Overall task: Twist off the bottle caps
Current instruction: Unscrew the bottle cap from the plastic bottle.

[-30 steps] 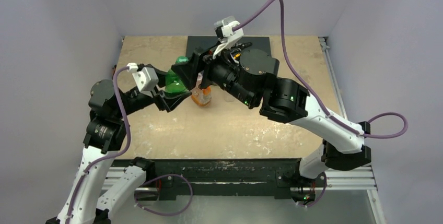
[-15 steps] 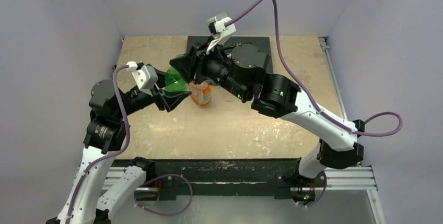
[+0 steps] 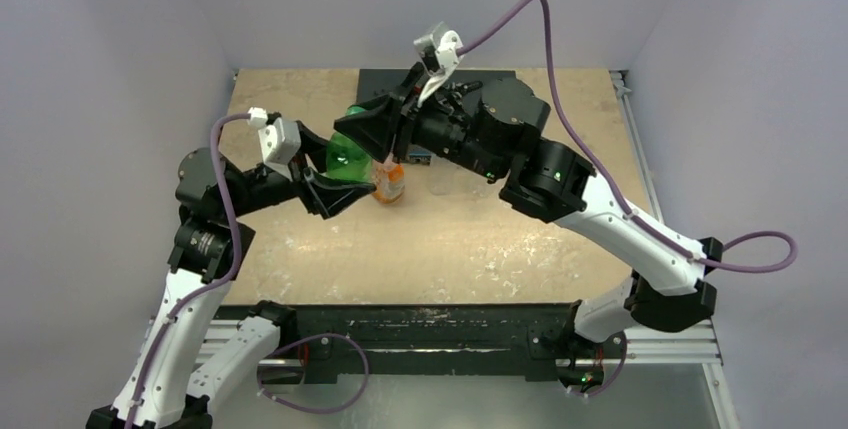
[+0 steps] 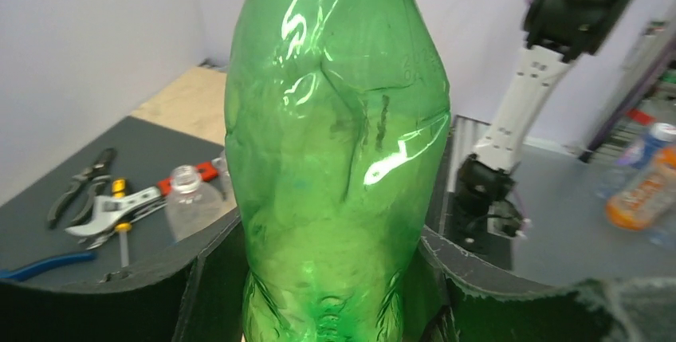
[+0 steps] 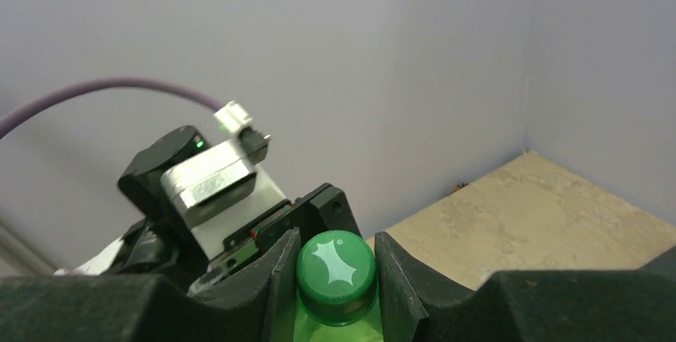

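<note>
The green bottle (image 3: 350, 161) is held off the table between both arms. My left gripper (image 3: 335, 189) is shut on its lower body, which fills the left wrist view as the green bottle (image 4: 335, 159) between the dark fingers (image 4: 211, 278). My right gripper (image 5: 336, 278) is shut on the green cap (image 5: 336, 270), one finger (image 5: 279, 286) pressed to each side; the cap sits on the bottle neck. In the top view the right gripper (image 3: 365, 134) sits at the bottle's far end. The squat orange-label bottle (image 3: 388, 184) stands on the table just right of it.
A black mat (image 3: 375, 81) lies at the back of the table. On it are pliers and a wrench (image 4: 104, 206), and a clear bottle with an open neck (image 4: 187, 198) stands by them. Other bottles, off the table, show at the right. Walls close in on three sides.
My right gripper has closed onto the green cap and its wrist has turned. The left gripper and the green bottle have shifted slightly up and right.
</note>
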Robot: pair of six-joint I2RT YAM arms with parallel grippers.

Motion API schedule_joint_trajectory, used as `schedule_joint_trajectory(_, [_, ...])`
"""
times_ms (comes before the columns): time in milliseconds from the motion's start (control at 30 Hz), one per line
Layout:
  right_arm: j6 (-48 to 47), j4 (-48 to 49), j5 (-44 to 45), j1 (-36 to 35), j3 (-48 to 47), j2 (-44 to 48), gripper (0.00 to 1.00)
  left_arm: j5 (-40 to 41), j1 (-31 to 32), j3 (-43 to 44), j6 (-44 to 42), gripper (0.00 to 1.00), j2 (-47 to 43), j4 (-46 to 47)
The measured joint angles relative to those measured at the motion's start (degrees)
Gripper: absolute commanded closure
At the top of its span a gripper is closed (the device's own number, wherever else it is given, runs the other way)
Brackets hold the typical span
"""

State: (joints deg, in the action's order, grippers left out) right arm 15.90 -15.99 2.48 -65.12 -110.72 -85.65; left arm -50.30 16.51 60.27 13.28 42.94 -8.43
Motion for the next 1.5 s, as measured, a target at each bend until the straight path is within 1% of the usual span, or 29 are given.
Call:
schedule_joint_trajectory(67, [-1.3, 3.2, -3.6, 0.6, 4.0, 2.6, 1.00, -3.6, 0.1, -0.2, 3.1, 0.84, 0.5, 2.8])
schedule_joint_trajectory(167, [-3.0, 7.6, -9.0, 1.3, 8.8, 6.2, 1.00, -8.5, 0.1, -0.8, 7.6, 0.84, 0.8, 7.5])
schedule_joint_trajectory(333, [-4.9, 10.3, -20.9, 2.8, 8.8, 6.8, 1.00, -14.6, 0.1, -1.4, 15.7, 0.84, 0.9, 16.0])
schedule_joint_trajectory(467, [-5.8, 10.9, -28.4, 3.8, 7.6, 6.0, 0.99, -17.1, 0.1, -1.5, 17.8, 0.84, 0.9, 19.0])
schedule_joint_trajectory(500, [-6.0, 10.8, -29.0, 4.0, 7.5, 5.9, 0.94, -17.5, 0.1, -1.4, 17.5, 0.83, 0.9, 18.8])
schedule_joint_trajectory(533, [-6.0, 10.8, -28.9, 4.0, 7.4, 5.8, 0.80, -17.6, 0.1, -0.7, 16.4, 0.82, 1.1, 17.2])
schedule_joint_trajectory(567, [-6.1, 10.8, -28.5, 4.1, 7.4, 5.7, 0.58, -17.5, 0.1, -0.3, 15.7, 0.82, 1.3, 16.3])
schedule_joint_trajectory(600, [-6.0, 10.6, -27.2, 4.1, 7.4, 5.8, 0.36, -17.1, 0.1, 0.8, 13.8, 0.80, 1.6, 13.5])
schedule_joint_trajectory(633, [-5.9, 10.5, -25.4, 4.1, 7.3, 5.8, 0.20, -16.4, 0.1, 1.8, 12.1, 0.77, 2.1, 11.3])
schedule_joint_trajectory(667, [-5.9, 10.1, -22.6, 4.0, 7.1, 5.8, 0.13, -15.2, 0.1, 2.7, 10.2, 0.77, 2.4, 9.1])
schedule_joint_trajectory(700, [-5.7, 9.6, -20.2, 4.0, 7.1, 5.8, 0.10, -13.9, 0.1, 3.1, 8.6, 0.77, 2.5, 7.7])
schedule_joint_trajectory(800, [-6.1, 8.0, -10.0, 3.8, 7.1, 5.6, 0.06, -9.5, 0.1, 3.7, 3.7, 0.76, 2.6, 3.3])
schedule_joint_trajectory(900, [-5.8, 6.7, -3.4, 4.0, 7.2, 5.3, 0.06, -5.5, 0.0, 3.7, 0.3, 0.77, 2.4, 0.3])
schedule_joint_trajectory(967, [-5.4, 6.2, 0.1, 3.9, 7.2, 5.3, 0.08, -3.0, 0.0, 3.7, -2.0, 0.79, 2.5, -1.4])
schedule_joint_trajectory(1100, [-2.8, 6.9, 3.3, 3.9, 7.2, 5.1, 0.15, 0.7, 0.0, 3.4, -5.5, 0.84, 2.4, -2.6])
schedule_joint_trajectory(1200, [-1.0, 7.4, 5.1, 3.8, 6.6, 3.8, 0.20, 3.5, 0.0, 2.4, -7.1, 0.84, 2.4, -2.7])
schedule_joint_trajectory(1300, [0.1, 6.6, 6.7, 3.8, 3.9, 0.9, 0.25, 5.2, 0.0, 2.2, -8.5, 0.84, 2.7, -3.3])
schedule_joint_trajectory(1433, [1.3, 5.9, 7.3, 3.8, 2.8, -1.7, 0.42, 6.9, 0.0, 1.7, -9.5, 0.85, 3.0, -3.6])
schedule_joint_trajectory(1500, [1.8, 5.9, 7.3, 3.8, 2.8, -2.1, 0.55, 7.6, 0.0, 1.7, -9.7, 0.84, 3.0, -3.9])
